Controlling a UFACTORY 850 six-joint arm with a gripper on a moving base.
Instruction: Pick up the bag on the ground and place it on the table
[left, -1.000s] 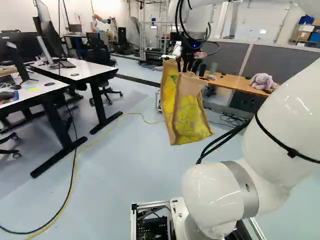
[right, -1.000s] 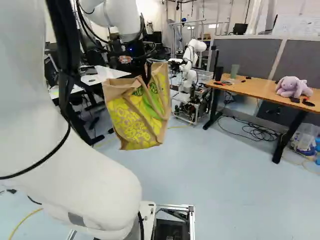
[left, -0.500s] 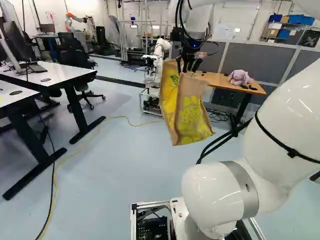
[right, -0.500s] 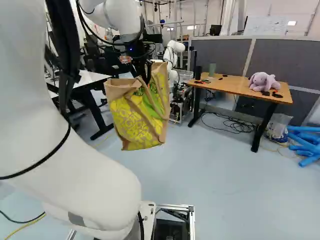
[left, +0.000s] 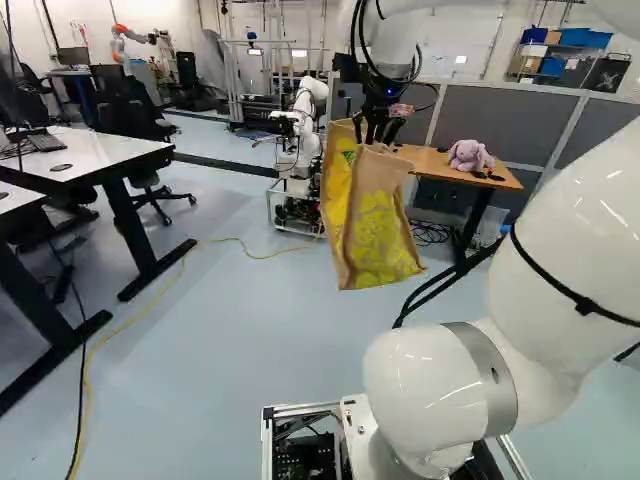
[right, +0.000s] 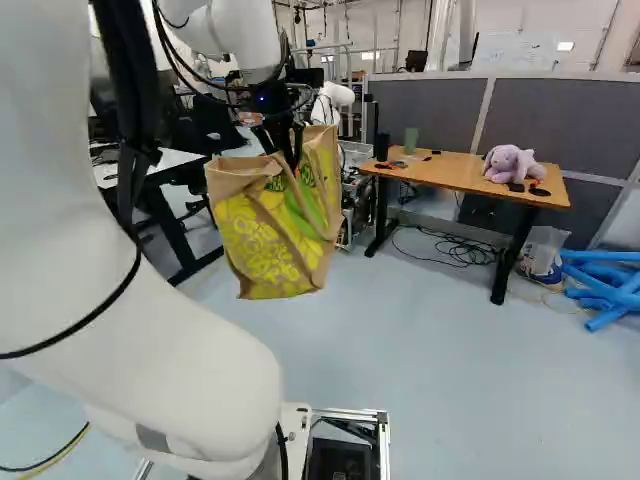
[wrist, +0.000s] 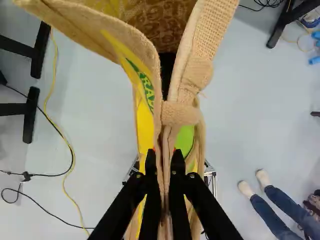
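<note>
Left base view: I log the bag (left: 380, 235), tan and yellow, boxy, hanging above the smooth floor (left: 270, 340) from my claw (left: 376, 128). Right base view: creased sides, bag left of the flat wood-topped counter (right: 450, 173). Wrist view: claw (wrist: 164, 159) nearly closed, both fingers pinching coarse-woven cloth at the bag's upper edge.

ok so gripper (left: 374, 140)'s got the bag (wrist: 182, 114) pinched, folds squished between both fingers | more of its fabric fanning out at 12 | black table feet (wrist: 31, 116) at 10 | yellow cable (wrist: 73, 156) snaking past at 9
</note>
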